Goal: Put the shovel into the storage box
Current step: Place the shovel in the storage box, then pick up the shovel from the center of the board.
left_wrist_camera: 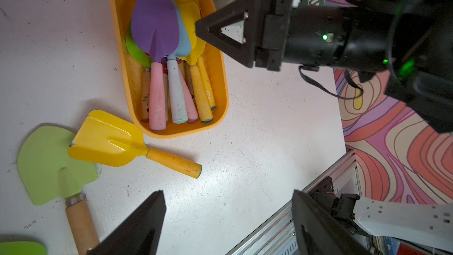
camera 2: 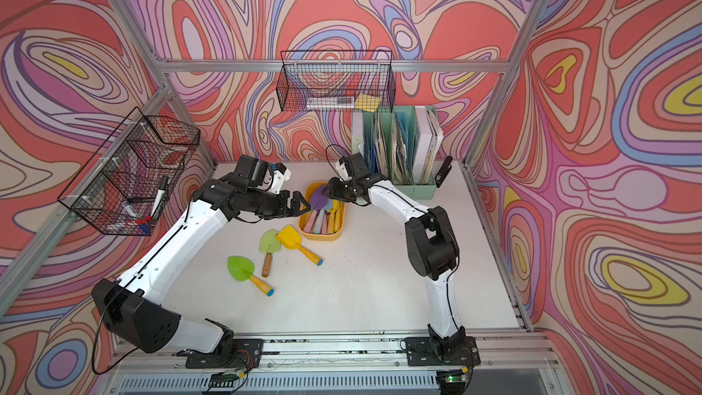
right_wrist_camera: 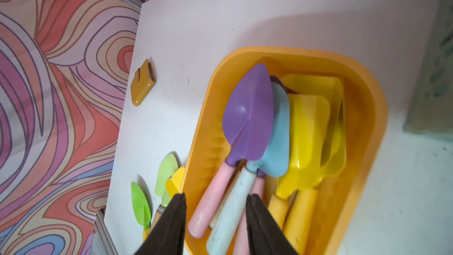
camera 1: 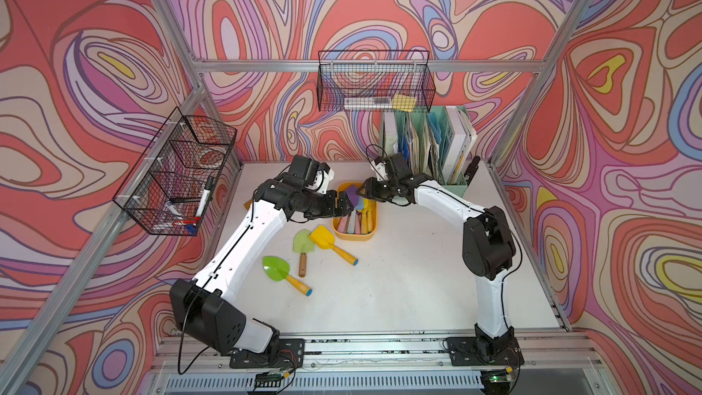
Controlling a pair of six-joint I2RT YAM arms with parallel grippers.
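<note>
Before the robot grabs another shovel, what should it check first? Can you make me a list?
1. Left fingers empty: ok, wide open, holding nothing.
2. Right fingers out of the way: not ok, they hang open over the storage box.
3. Shovels left to fetch: ok, yellow shovel, pale green shovel and bright green shovel lie on the table.
4. Pale green shovel free: not ok, the yellow blade overlaps its edge.
5. Room in the box: cannot tell, shovels are piled inside.
</note>
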